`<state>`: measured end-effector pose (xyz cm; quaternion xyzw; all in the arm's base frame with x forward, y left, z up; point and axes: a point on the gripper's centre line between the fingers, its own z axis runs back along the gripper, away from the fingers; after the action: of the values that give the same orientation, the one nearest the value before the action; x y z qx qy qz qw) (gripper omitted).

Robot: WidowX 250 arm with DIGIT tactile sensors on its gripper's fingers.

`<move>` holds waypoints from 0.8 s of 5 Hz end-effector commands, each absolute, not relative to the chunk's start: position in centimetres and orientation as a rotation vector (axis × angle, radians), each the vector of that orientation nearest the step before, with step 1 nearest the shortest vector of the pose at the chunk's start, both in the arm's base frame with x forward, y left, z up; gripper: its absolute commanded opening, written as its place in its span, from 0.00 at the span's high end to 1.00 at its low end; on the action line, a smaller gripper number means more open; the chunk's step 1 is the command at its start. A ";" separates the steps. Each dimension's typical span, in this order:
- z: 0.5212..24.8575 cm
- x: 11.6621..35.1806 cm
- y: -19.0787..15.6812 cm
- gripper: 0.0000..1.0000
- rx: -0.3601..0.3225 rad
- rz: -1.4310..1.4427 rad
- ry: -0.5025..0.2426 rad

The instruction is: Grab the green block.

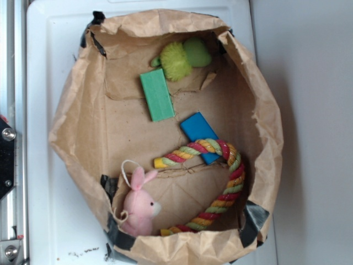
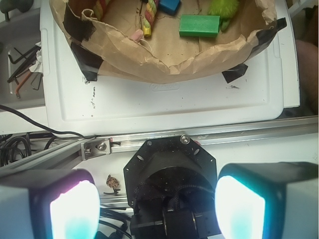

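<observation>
Green block: the flat, smooth, medium-green rectangular slab (image 1: 157, 95) lay on the floor of the crumpled brown paper bag (image 1: 77, 127), toward its far end, just beside the fuzzy lime-green plush toy (image 1: 182, 58) and apart from the blue rectangular block (image 1: 199, 130).
Gripper: the gripper (image 2: 157, 209) showed only in the wrist view, its two glowing pads spread wide with nothing between them, well short of the bag and over the aluminium rail (image 2: 209, 134).
Cut off: the wrist view clipped the bag's far part, so the blue block, the plush toy and the striped multicolour rope (image 1: 220, 182) appeared only in part at the top edge.
Hidden: one end of the blue block lay under the rope.
Exterior view only: the face and body of the pink plush rabbit (image 1: 139, 207) near the bag's lower rim; the whole curve of the rope.
Wrist view only: black cables and hex keys (image 2: 22, 64) left of the white plastic tray (image 2: 164, 104) that carried the bag.
</observation>
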<state>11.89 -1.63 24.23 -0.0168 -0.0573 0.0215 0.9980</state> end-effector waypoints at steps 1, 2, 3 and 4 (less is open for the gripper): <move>24.2 11.9 -1.6 0.00 -0.034 0.043 -0.115; 23.7 16.9 -0.5 0.00 -0.084 0.293 -0.188; 23.2 19.7 0.1 0.00 -0.096 0.463 -0.229; 21.5 21.7 1.1 0.00 -0.103 0.699 -0.319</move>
<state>21.70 0.43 20.86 -0.0459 -0.1483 0.3454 0.9255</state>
